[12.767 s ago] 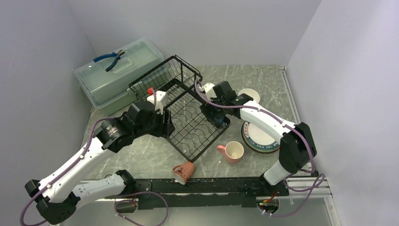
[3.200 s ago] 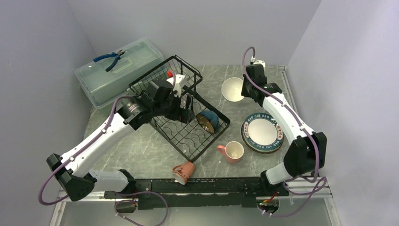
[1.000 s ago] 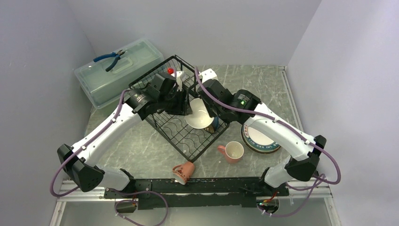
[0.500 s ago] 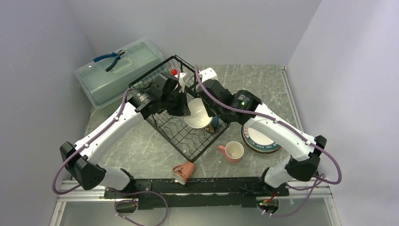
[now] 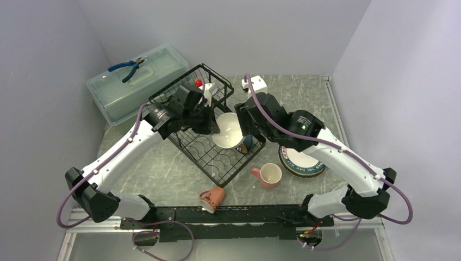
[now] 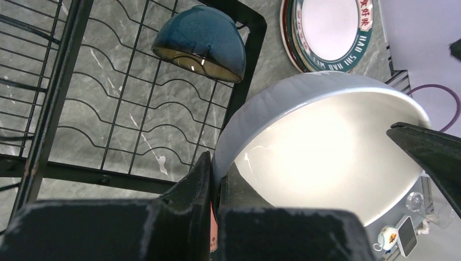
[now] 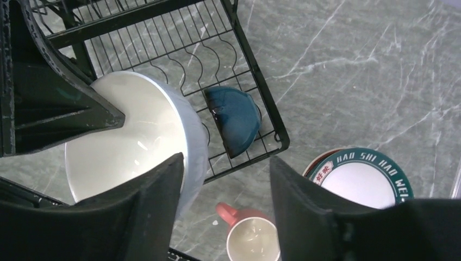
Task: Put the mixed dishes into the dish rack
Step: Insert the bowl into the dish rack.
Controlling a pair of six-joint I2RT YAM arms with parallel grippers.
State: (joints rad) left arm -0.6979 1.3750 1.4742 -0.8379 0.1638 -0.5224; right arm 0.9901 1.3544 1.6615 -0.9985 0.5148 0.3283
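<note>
A white bowl (image 5: 228, 130) hangs tilted over the black wire dish rack (image 5: 239, 166). My left gripper (image 5: 215, 126) is shut on its rim, one finger inside and one outside (image 6: 217, 176). The bowl (image 6: 326, 147) fills the right centre of the left wrist view. My right gripper (image 5: 245, 129) stands open at the bowl's right side; in its wrist view the bowl (image 7: 125, 141) has its wall just beside the left finger (image 7: 157, 206). A blue bowl (image 5: 248, 143) leans in the rack's right corner. Stacked plates (image 5: 301, 160), topped by a white one with a teal lettered rim, lie at the right. One pink mug (image 5: 268, 175) stands upright; another (image 5: 213, 197) lies on its side.
A translucent pale green lidded box (image 5: 136, 87) sits at the back left with blue pliers (image 5: 126, 68) on top. Grey walls close in on the left, back and right. The rack sits diagonally in the middle of the marbled table (image 5: 304, 103).
My right gripper has opened, let go of the white bowl and drawn back slightly to the right. My left gripper has shut on the bowl's rim and now holds it alone.
</note>
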